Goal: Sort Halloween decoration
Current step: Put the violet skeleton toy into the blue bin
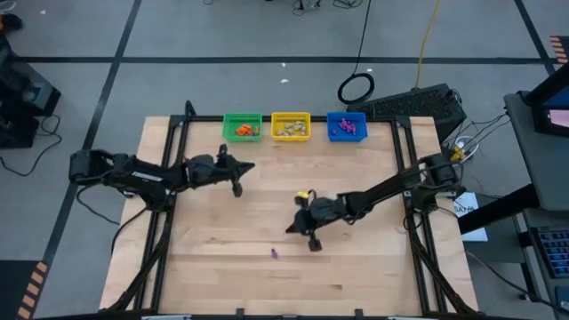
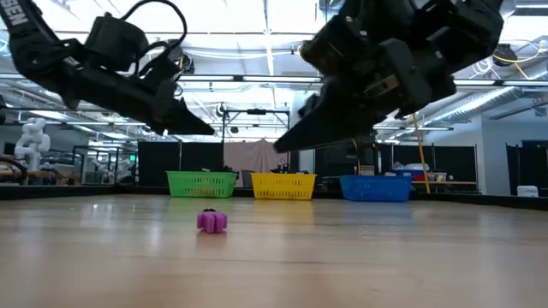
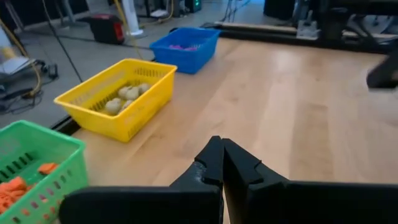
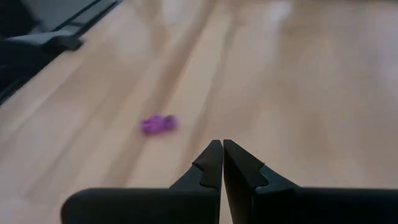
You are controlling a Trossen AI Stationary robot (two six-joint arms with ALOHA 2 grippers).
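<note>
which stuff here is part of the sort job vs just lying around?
Part of the job:
- small purple plastic trinket, loose on the wooden table
- green plastic basket with orange trinkets
- yellow plastic basket with pale beige trinkets
- blue plastic basket with purple trinkets

Just lying about:
- black coiled cable on the floor
- dark keyboard-like unit behind the table

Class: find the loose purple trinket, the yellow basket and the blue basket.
purple trinket [image 2: 211, 222], low view, its middle.
yellow basket [image 3: 146, 103], left wrist view, near side wall.
blue basket [image 2: 376, 188], low view, front wall.
</note>
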